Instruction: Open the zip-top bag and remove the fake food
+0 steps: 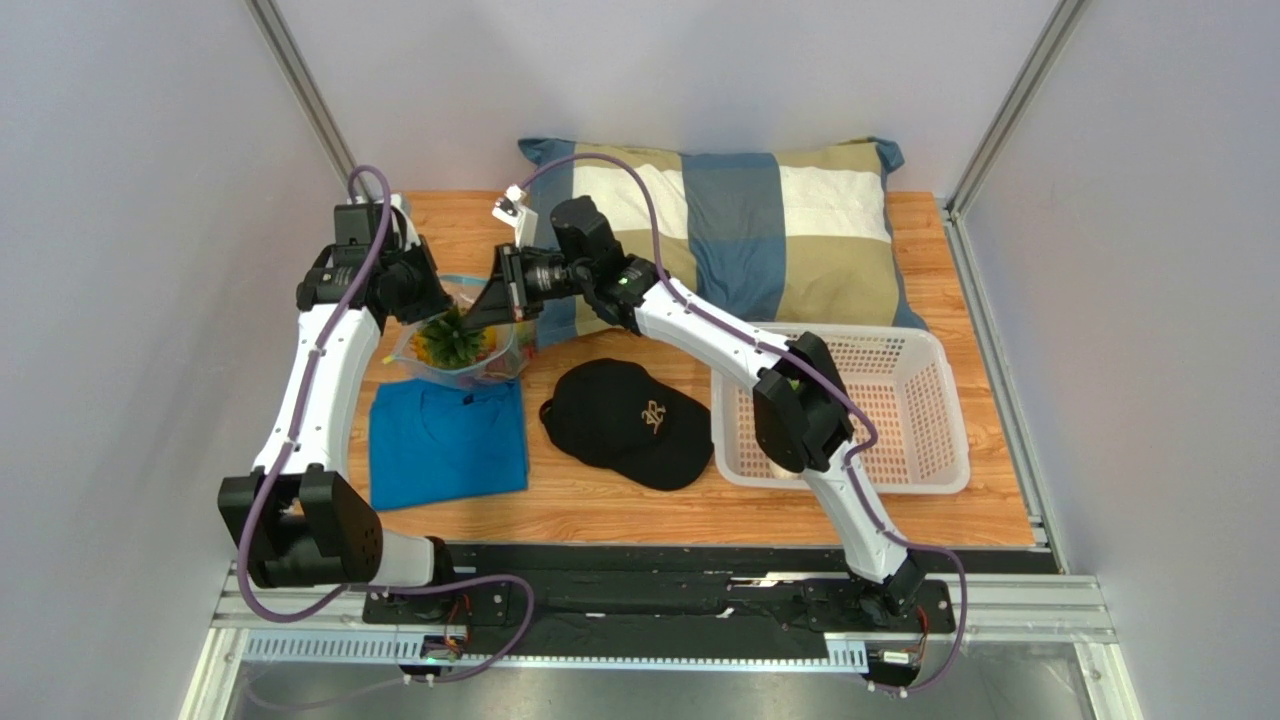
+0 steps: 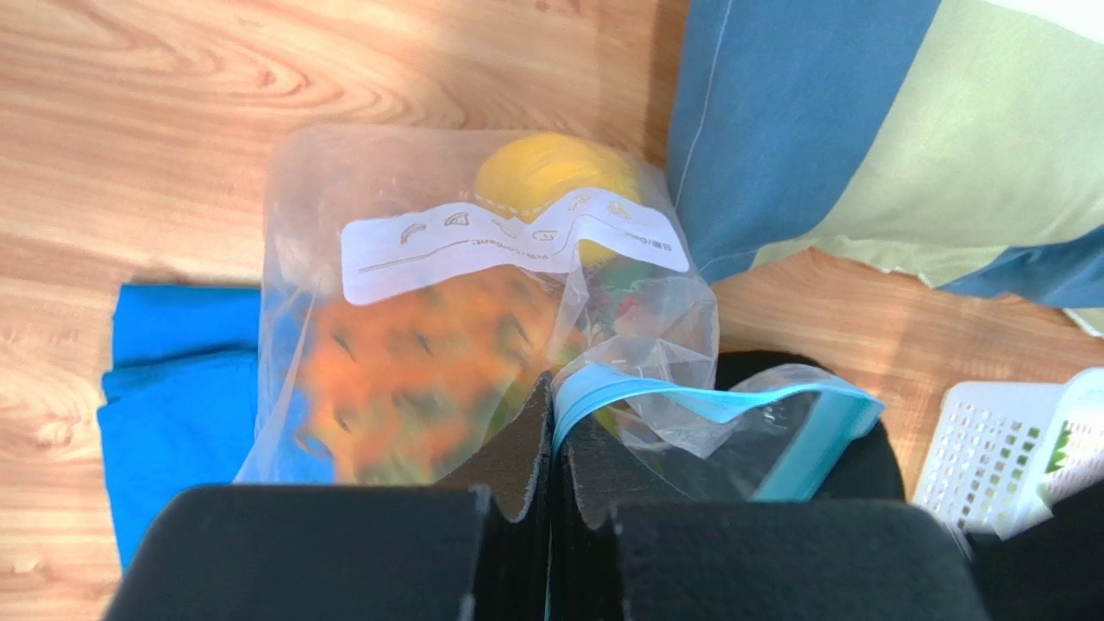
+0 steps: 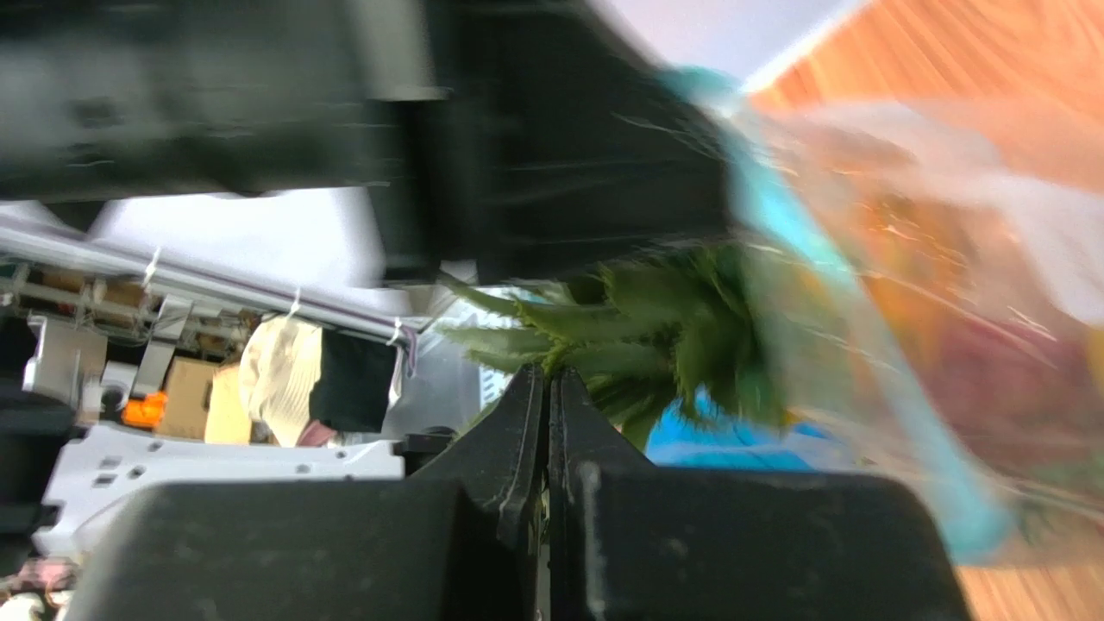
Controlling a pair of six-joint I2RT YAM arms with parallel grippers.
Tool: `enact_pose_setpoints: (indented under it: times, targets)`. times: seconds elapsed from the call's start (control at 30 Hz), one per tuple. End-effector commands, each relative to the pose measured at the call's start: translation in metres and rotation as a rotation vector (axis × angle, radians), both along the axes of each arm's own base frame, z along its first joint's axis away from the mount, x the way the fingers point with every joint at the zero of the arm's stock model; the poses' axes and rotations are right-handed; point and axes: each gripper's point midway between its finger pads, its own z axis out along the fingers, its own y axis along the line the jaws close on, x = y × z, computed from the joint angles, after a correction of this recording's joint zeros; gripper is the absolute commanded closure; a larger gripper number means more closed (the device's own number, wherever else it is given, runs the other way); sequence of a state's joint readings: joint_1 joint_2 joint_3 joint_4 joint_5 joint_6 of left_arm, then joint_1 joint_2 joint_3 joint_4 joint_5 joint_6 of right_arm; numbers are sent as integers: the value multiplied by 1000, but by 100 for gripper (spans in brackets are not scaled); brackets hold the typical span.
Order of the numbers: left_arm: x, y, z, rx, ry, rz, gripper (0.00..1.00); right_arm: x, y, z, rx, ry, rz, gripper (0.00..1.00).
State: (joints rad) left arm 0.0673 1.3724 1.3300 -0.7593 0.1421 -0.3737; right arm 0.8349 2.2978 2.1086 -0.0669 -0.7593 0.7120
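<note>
Left jaw tight on the zip-top bag (image 2: pixel 428 311), right jaw on the pineapple's leaves — wrists face to face.

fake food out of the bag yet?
Inside: pineapple and lemon show through the clear bag. Left fingers pinch its blue zip strip.

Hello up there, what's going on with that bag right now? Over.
Left end effector shut on zip-top bag mouth; right end effector shut on the pineapple's leaves. Fake food inside. Nothing blocking.
</note>
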Motion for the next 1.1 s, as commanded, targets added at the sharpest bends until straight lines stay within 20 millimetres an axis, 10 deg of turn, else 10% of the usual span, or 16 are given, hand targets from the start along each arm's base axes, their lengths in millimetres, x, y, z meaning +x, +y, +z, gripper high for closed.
enact_pose_setpoints:
  times: [0.0,0.13,0.27,0.5,0.7,1.07]
  targets:
    - [16,-5,26,-38,-80,-12,100,-18,8,48,98,-144,91,100]
    - [26,-17,39,-108,-111,-47,100,-17,22,39,86,-129,90,100]
    - [28,3,34,-8,-72,11,100,-13,16,77,115,-173,17,100]
    - [26,23,21,36,-25,90,100,-18,-25,152,200,-146,-84,100]
    - [20,36,21,69,-25,148,100,-21,-60,156,113,-81,-140,100]
    - [15,35,28,31,-96,194,100,-22,-233,157,-123,-63,-458,100]
